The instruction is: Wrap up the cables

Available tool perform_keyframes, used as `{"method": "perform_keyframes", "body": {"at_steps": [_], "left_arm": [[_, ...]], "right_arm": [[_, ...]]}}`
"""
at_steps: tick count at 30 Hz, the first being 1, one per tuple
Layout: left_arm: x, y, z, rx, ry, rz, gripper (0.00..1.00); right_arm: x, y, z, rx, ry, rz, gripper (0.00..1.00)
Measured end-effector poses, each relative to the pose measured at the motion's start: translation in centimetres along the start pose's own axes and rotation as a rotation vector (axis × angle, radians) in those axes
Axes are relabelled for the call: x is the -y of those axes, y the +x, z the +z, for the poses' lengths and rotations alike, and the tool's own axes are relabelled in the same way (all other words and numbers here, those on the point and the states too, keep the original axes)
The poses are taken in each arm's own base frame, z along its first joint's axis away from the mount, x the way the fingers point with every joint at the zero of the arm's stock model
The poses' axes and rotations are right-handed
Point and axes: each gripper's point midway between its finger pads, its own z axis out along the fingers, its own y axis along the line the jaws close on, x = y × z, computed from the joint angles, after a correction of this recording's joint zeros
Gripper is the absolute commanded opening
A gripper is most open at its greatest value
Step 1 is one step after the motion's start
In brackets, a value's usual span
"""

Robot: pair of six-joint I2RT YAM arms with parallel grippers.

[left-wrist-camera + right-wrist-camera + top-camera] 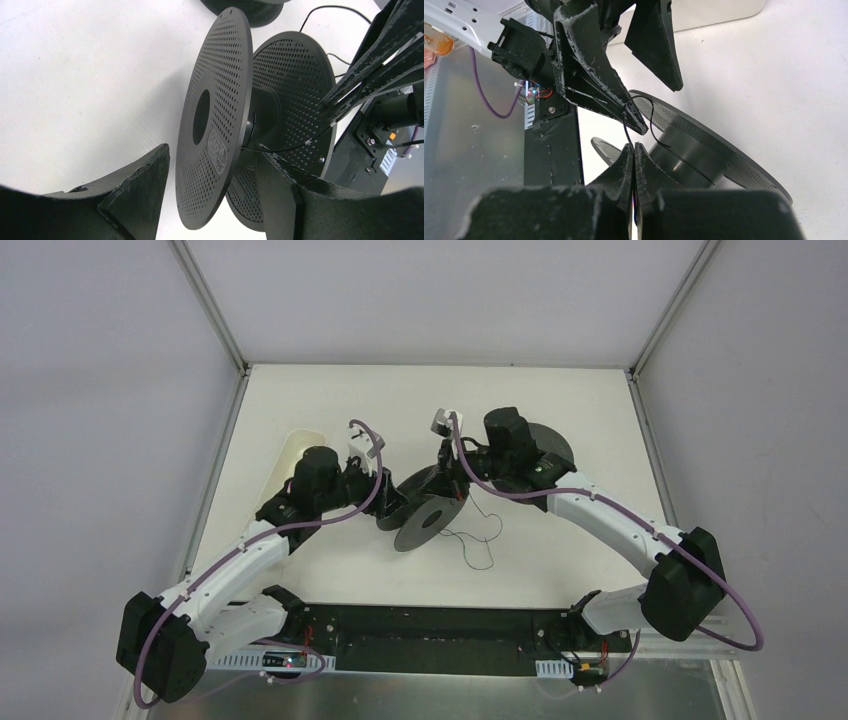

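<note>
The right gripper [634, 150] is pressed together, pinching the cable [625, 127] just above the hub of the spool [689, 150]. The left gripper [212, 152] is spread, its fingers astride the spool's near flange, with a gap showing on the outer side. The spool stands tilted at the middle of the white table [560, 570]. Loose cable curls just beside it, toward the arm bases. A second spool [552, 445] lies flat behind the right arm. Grey walls [100, 390] close three sides, and white surface shows along the far edge.

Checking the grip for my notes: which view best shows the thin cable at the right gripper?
Right wrist: the cable rises from the shut right gripper and loops onto the spool hub. Left wrist shows a strand crossing the hub; top external shows only loose curls on the table.
</note>
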Motion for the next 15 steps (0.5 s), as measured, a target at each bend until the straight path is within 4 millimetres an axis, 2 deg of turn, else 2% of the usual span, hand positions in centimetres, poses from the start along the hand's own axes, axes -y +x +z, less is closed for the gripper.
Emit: {"method": "perform_keyframes", "body": {"at_steps": [9,15], "left_arm": [[-0.1,-1.1,0.2,0.136,0.007,0.028,0.60],[-0.3,-1.3,0.5,0.172,0.004,0.038,0.51]], "right_arm": [[0.1,-0.1,0.2,0.004,0.001,0.038,0.00],[0.1,0.0,0.2,0.005,0.003,0.053,0.00]]}}
